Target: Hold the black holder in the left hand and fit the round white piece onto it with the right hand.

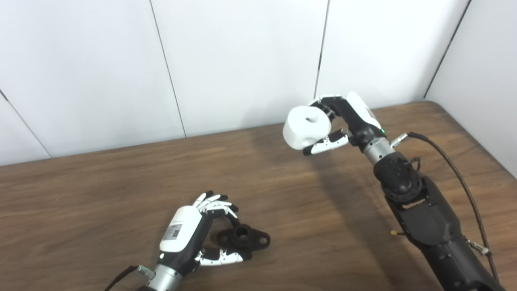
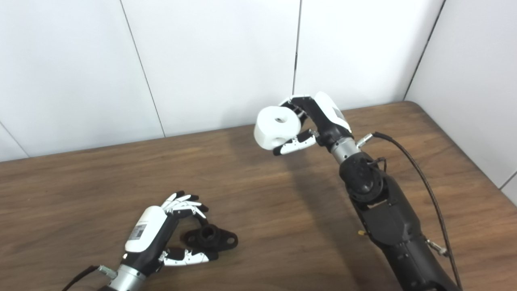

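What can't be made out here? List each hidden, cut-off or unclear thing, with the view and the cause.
- Left hand grip on the black holder: both views, fingers curl over its near end, so contact is unclear.
- Holder's underside: both views, against the table.
- Round white piece: far side hidden by the right hand.
- Both arms: cut off by the bottom edge.

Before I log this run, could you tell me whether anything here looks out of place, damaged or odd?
Nothing stands out. The round white piece is intact and held above the table in the right hand. The black holder lies flat on the wood with the left hand curled around it; whether it is gripped yet is unclear.
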You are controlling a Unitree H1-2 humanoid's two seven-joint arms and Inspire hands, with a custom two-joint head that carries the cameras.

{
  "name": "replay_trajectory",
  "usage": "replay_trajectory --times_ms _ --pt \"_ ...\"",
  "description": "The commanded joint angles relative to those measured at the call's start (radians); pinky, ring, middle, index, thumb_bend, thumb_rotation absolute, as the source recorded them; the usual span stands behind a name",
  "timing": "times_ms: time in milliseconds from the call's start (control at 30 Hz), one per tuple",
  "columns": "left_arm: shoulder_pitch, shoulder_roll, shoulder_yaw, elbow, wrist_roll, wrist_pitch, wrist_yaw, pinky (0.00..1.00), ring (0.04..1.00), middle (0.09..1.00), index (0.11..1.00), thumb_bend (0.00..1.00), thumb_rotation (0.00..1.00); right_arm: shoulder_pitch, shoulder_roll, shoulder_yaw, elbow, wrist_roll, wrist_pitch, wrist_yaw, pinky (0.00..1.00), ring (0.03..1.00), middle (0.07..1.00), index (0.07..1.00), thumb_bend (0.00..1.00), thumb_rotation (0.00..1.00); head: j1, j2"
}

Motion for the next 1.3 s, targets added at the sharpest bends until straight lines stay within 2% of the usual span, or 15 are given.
replay_trajectory --times_ms 0,133,267,333,700,900,967,1267 --pt "0.001 -0.009 -0.002 0.017 -0.004 0.002 0.02 0.95 0.855 0.718 0.481 0.52 0.05 -0.007 -0.004 -0.015 -0.096 0.017 0.041 0.029 0.4 0.456 0.538 0.493 0.5 0.13 0.001 0.001" --pt "-0.002 -0.016 -0.003 0.024 -0.001 0.007 0.025 0.95 0.856 0.718 0.481 0.52 0.05 0.043 0.001 -0.009 -0.227 0.045 0.092 0.086 0.39 0.456 0.535 0.493 0.5 0.13 0.007 0.008" --pt "-0.005 -0.019 -0.008 0.032 0.0 0.005 0.032 0.95 0.858 0.72 0.481 0.52 0.05 0.093 0.004 0.0 -0.31 0.058 0.087 0.12 0.38 0.456 0.531 0.492 0.5 0.13 0.016 0.013" --pt "-0.005 -0.02 -0.01 0.035 0.001 0.004 0.033 0.95 0.858 0.72 0.481 0.52 0.05 0.116 0.004 0.013 -0.358 0.054 0.104 0.142 0.37 0.438 0.52 0.492 0.5 0.13 0.021 0.018" --pt "-0.01 0.006 -0.031 0.011 0.006 0.039 -0.031 0.96 0.863 0.72 0.481 0.52 0.06 0.183 0.037 0.066 -0.567 0.092 0.15 0.243 0.34 0.403 0.494 0.492 0.5 0.13 0.053 0.061" --pt "-0.023 0.024 -0.04 0.032 0.016 0.046 -0.048 0.95 0.861 0.718 0.481 0.52 0.06 0.188 0.063 0.097 -0.609 0.073 0.156 0.261 0.33 0.4 0.506 0.492 0.5 0.13 0.051 0.071" --pt "-0.025 0.027 -0.044 0.033 0.017 0.058 -0.062 0.96 0.865 0.725 0.481 0.52 0.06 0.189 0.066 0.106 -0.618 0.057 0.154 0.266 0.32 0.397 0.507 0.491 0.5 0.13 0.061 0.086" --pt "-0.032 0.003 -0.069 0.022 0.024 0.096 -0.072 0.97 0.873 0.733 0.481 0.52 0.06 0.252 0.066 0.124 -0.579 0.09 0.09 0.266 0.33 0.41 0.515 0.492 0.5 0.13 0.1 0.111"
